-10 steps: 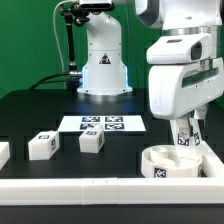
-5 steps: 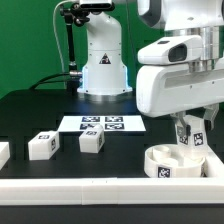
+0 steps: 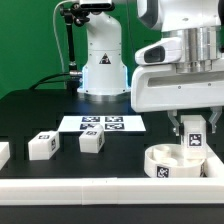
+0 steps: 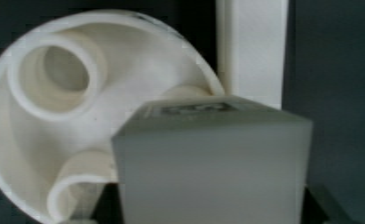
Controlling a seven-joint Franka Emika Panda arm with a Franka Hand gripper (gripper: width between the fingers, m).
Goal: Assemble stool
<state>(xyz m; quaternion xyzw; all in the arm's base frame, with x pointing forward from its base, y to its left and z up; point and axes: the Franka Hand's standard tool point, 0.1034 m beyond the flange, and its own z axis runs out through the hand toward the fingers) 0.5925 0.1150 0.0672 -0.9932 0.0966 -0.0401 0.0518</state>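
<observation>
The round white seat (image 3: 172,162) lies at the exterior view's right, against the white border rail. My gripper (image 3: 191,140) hangs just above it, shut on a white blocky leg (image 3: 193,141) with a tag facing out. The leg's lower end is at or just inside the seat's rim. In the wrist view the held leg (image 4: 214,155) fills the middle, with the seat's hollow underside (image 4: 81,110) behind it. Two more loose legs (image 3: 41,146) (image 3: 92,141) lie at the exterior view's left, and part of a third (image 3: 2,153) shows at the edge.
The marker board (image 3: 103,124) lies flat in the middle of the black table. A white border rail (image 3: 90,186) runs along the front and up the right side (image 4: 253,50). The robot base (image 3: 103,65) stands behind.
The wrist has turned, keeping the leg over the seat. The loose legs have not moved.
</observation>
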